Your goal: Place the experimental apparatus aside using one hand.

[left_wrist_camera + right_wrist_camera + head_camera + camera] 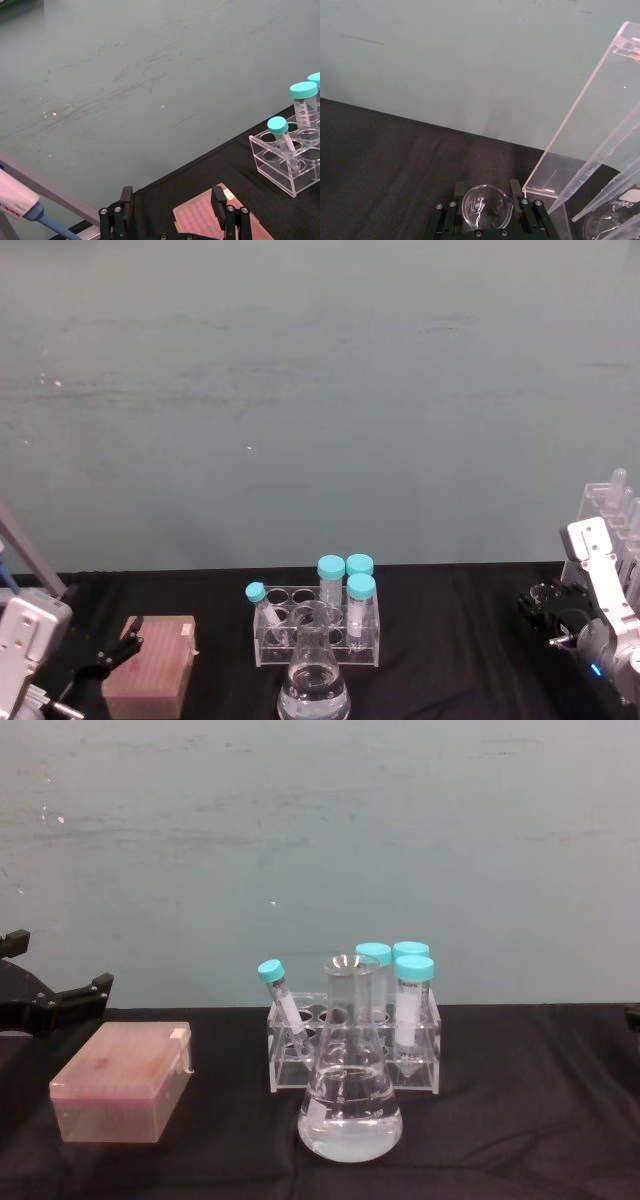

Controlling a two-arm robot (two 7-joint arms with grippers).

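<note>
The conical flask (315,680) with clear liquid stands at the table's front centre, also in the chest view (350,1105). At the far right, a tall acrylic stand (608,508) holds long pipettes (602,177). Beside it my right gripper (545,608) is shut on the small clear beaker (485,206), with a black finger (459,192) on each side of it. The beaker (543,592) sits just left of the stand (580,130). My left gripper (118,648) is open at the lower left, at the far left corner of a pink box, and holds nothing (172,200).
A pink tip box (152,665) lies at the left front. Behind the flask, a clear tube rack (318,632) holds teal-capped tubes (414,1005). A pipettor (20,207) hangs at the far left. A black cloth (520,1120) covers the table before a teal wall.
</note>
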